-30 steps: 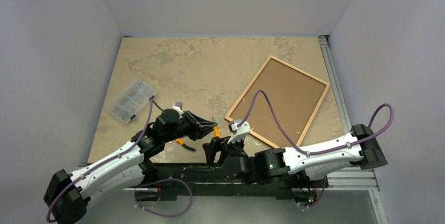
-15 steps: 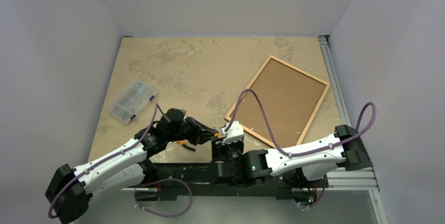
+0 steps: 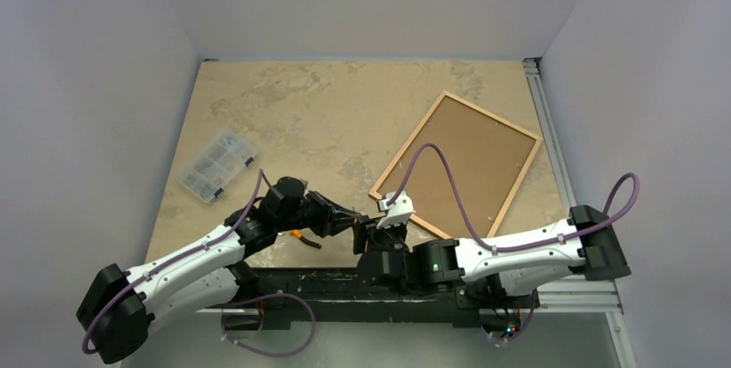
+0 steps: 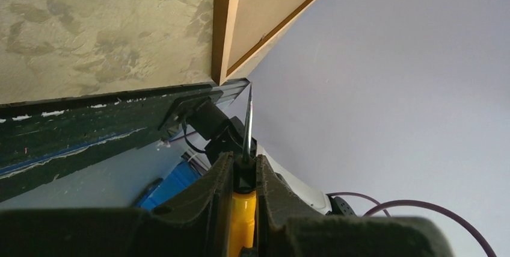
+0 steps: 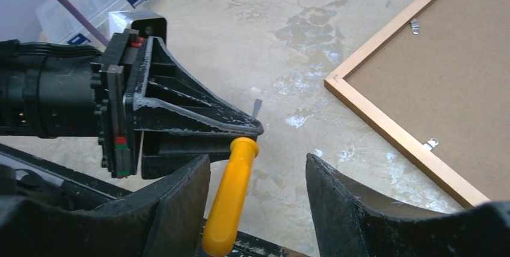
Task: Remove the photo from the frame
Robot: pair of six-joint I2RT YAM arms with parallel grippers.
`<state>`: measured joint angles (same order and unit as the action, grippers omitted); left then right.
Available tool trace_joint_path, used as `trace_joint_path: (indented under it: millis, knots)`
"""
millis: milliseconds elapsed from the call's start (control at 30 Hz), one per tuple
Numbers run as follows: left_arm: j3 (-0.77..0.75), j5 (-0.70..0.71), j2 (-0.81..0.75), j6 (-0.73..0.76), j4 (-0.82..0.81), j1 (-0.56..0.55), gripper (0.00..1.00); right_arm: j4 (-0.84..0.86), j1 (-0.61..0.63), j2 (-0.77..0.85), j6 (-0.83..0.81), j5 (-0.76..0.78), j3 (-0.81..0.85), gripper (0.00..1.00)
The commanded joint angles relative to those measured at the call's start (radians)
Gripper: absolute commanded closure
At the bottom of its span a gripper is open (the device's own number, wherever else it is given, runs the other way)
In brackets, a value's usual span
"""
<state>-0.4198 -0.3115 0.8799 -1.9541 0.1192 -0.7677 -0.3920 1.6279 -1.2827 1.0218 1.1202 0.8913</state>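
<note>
The frame [image 3: 409, 143] lies face down at the right of the table. Only the plain brown board back of the photo [image 3: 470, 161] shows inside it; the print is hidden. My left gripper [image 3: 352, 218] is shut on a yellow-handled screwdriver [image 4: 242, 221], whose metal shaft [image 4: 248, 124] points toward the frame's corner [image 4: 227, 22]. My right gripper [image 5: 257, 161] stands open around the free end of the yellow handle [image 5: 231, 197], which lies next to its left finger. The right finger is well apart from the handle. Both grippers meet near the table's front edge, left of the frame's near corner [image 5: 391, 136].
A clear plastic compartment box [image 3: 215, 165] sits at the table's left. Small metal clips [image 5: 429, 144] hold the board along the frame's inner edge. A small orange-handled tool [image 3: 297, 233] lies under the left arm. An aluminium rail [image 3: 552, 144] runs along the right side.
The right arm swung left up to the left gripper, then eased back slightly right. The left gripper moved a little right and down with the screwdriver. The frame has not moved.
</note>
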Motion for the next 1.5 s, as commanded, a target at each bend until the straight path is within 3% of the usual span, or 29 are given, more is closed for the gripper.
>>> trace_joint_path:
  millis: [0,200,467,767,1067,1200,1233,1267,1300,1333,1433,1467]
  knots:
    - [-0.022,-0.024,0.007,-0.02,-0.069,0.003,1.0,0.093,-0.006,-0.003,-0.053,-0.018,0.009,0.42]
    - [-0.018,-0.041,0.037,-0.022,-0.104,0.003,1.0,0.096,-0.019,-0.073,-0.051,-0.049,0.047,0.46]
    - [-0.004,-0.042,0.053,-0.019,-0.152,0.002,1.0,-0.063,-0.029,-0.097,0.078,-0.004,0.094,0.5]
    - [0.005,-0.053,0.05,-0.018,-0.151,0.002,1.0,0.065,-0.056,0.005,0.028,-0.032,-0.003,0.51]
    - [-0.001,-0.052,0.047,-0.015,-0.141,0.002,1.0,0.07,-0.063,-0.053,-0.016,-0.056,0.038,0.54]
    - [-0.003,-0.054,0.046,-0.009,-0.137,0.002,1.0,0.061,-0.064,-0.072,-0.023,-0.058,0.057,0.63]
    - [-0.001,-0.054,0.042,-0.009,-0.135,0.002,1.0,0.052,-0.065,-0.074,-0.018,-0.056,0.061,0.72]
    - [-0.001,-0.052,0.041,-0.006,-0.135,0.002,1.0,0.039,-0.067,-0.076,-0.006,-0.054,0.064,0.92]
    - [-0.004,-0.048,0.039,0.003,-0.132,0.001,1.0,0.018,-0.071,-0.076,0.012,-0.051,0.066,1.0]
    - [-0.008,-0.043,0.034,0.03,-0.123,0.004,1.0,-0.009,-0.078,-0.076,0.042,-0.047,0.069,1.0]
    - [-0.078,-0.007,0.025,0.159,0.03,0.01,0.46,-0.102,-0.095,-0.051,0.126,-0.048,0.056,1.0]
    - [-0.111,0.02,0.023,0.227,0.132,0.014,0.34,-0.123,-0.103,-0.033,0.15,-0.052,0.045,1.0]
